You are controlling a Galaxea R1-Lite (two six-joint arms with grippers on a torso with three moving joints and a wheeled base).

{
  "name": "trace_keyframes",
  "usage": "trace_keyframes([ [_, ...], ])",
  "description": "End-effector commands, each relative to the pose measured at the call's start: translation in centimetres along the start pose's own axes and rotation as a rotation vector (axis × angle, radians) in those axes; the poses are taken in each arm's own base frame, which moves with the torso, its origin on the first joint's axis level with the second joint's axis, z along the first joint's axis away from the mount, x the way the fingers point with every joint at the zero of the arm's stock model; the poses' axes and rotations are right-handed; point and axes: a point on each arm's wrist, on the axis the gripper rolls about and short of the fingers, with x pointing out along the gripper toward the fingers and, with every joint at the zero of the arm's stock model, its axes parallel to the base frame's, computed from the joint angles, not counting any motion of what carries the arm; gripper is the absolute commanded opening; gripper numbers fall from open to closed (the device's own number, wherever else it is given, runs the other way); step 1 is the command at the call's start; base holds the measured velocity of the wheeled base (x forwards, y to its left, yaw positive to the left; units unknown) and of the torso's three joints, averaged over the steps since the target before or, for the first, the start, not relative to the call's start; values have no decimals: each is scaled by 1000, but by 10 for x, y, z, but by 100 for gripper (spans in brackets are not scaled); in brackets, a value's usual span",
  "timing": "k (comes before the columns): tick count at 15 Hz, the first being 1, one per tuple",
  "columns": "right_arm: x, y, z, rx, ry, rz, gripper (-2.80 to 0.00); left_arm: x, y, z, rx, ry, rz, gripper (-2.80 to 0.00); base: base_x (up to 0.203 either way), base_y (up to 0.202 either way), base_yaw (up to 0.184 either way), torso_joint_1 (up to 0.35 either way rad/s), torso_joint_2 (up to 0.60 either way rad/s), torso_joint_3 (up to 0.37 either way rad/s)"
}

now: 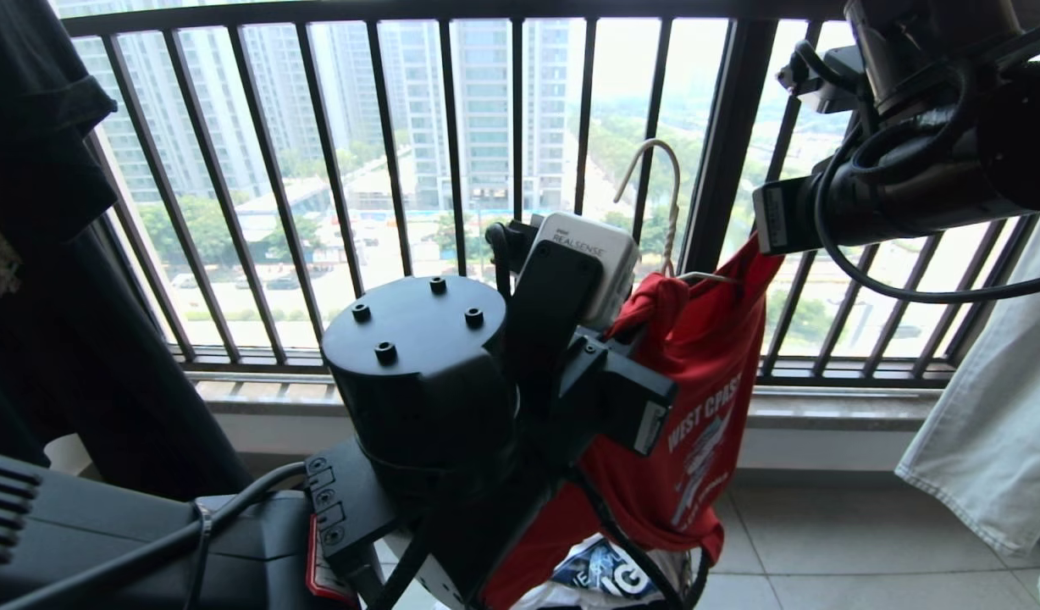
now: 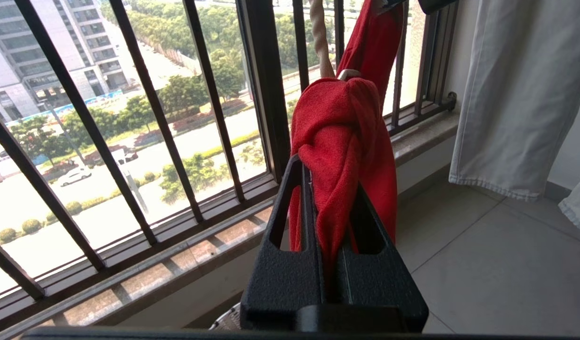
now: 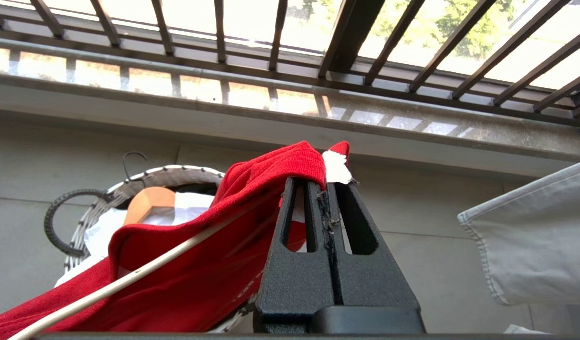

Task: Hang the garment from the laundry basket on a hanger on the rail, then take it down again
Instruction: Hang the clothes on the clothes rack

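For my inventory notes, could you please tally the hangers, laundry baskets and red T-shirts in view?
hangers: 2 (white wire hanger, wooden hanger)
laundry basket: 1
red T-shirt: 1
Total: 4

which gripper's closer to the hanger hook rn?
Left. The left gripper is shut on the red T-shirt bunched just under the hanger hook. The right gripper pinches the shirt's far shoulder, further along the wire.
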Motion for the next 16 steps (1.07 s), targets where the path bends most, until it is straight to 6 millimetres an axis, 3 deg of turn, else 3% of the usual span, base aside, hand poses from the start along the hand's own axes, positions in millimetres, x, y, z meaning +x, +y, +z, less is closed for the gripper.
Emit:
trace_keyframes([
  [1,5,-5,-1,6,10,-21,-280,-2,1,2,11,12,7,-280,0,0,0,0,0,0],
  [7,9,-5,0,19,-19,-27,-280,2,2,-6,76,91,71,-280,0,0,0,0,0,0],
  [13,-5,-10,0,26,-32,-5,-280,25,6,-19,124,127,228,-280,0,0,0,0,0,0],
  [16,-16,-10,-5,22,-24,99,-280,32,7,-26,143,143,273,-280,0,0,0,0,0,0],
])
